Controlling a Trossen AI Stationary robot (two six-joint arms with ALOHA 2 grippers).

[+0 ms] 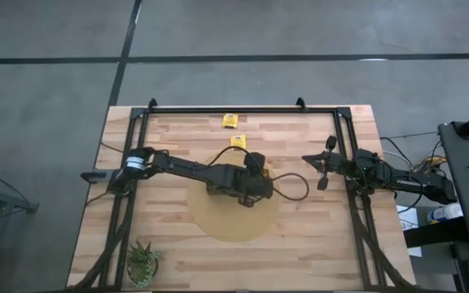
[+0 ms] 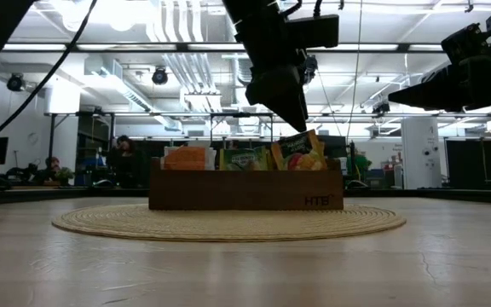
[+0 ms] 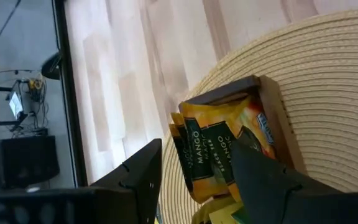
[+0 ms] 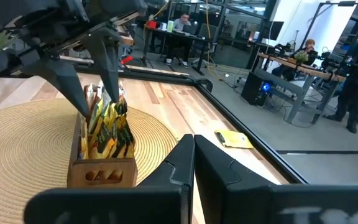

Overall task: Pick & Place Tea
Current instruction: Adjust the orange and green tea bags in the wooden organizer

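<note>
A brown box (image 2: 245, 194) stands on a round woven mat (image 1: 234, 220) in the middle of the table. It holds upright tea sachets, orange (image 2: 187, 159), green (image 2: 244, 159) and yellow mango ones (image 3: 219, 146). My left gripper (image 4: 101, 102) hangs open over the box's right end, slanting down. One fingertip stands on either side of the yellow sachets' tops (image 4: 112, 121). Two more yellow sachets (image 1: 231, 121) (image 1: 238, 142) lie flat on the wood toward the far edge. My right gripper (image 4: 191, 140) waits shut and level at the table's right side, holding nothing.
A black frame rail (image 1: 243, 108) runs along the far edge and down both sides. A small potted plant (image 1: 142, 262) stands at the near left corner. A black cable (image 1: 293, 187) loops over the wood right of the mat. People sit in the room behind.
</note>
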